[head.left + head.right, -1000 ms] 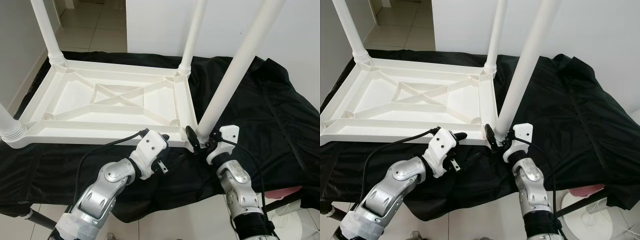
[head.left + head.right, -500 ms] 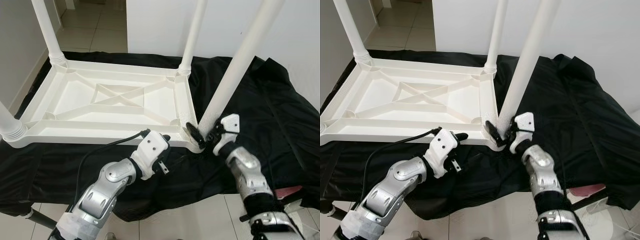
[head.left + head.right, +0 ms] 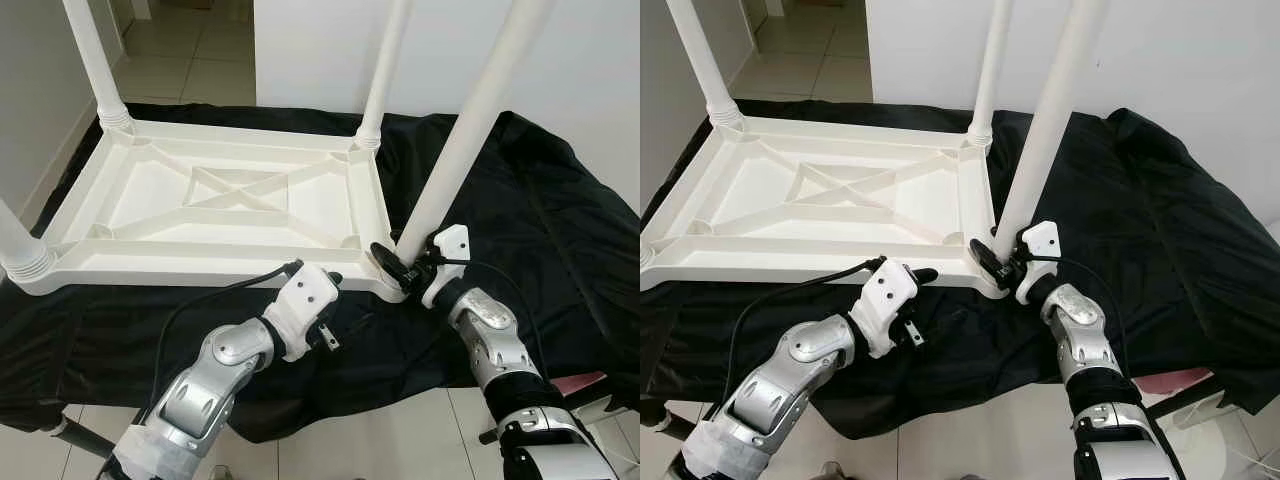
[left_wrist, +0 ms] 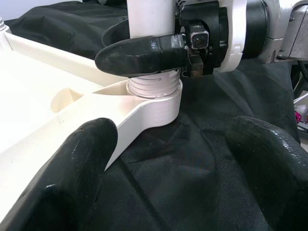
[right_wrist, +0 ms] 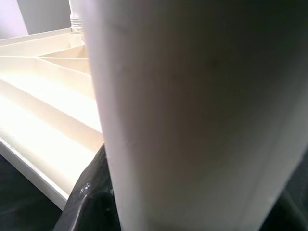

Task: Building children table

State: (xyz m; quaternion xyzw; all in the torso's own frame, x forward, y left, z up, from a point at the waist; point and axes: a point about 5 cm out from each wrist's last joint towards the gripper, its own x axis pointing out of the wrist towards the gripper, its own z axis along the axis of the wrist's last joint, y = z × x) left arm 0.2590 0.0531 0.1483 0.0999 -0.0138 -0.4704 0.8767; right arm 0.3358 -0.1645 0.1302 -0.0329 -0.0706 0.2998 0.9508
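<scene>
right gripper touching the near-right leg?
Touching. Left wrist view shows the right gripper with its jaws clamped around the leg, one black finger pressed against it just above the threaded socket.

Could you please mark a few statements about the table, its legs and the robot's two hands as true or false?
1. The white tabletop lies upside down on a black cloth. True.
2. The right hand grips the near right leg close to its base. True.
3. The left hand is clamped on a leg. False: it is open near the corner socket, holding nothing.
4. The cloth is red. False: it is black.
</scene>
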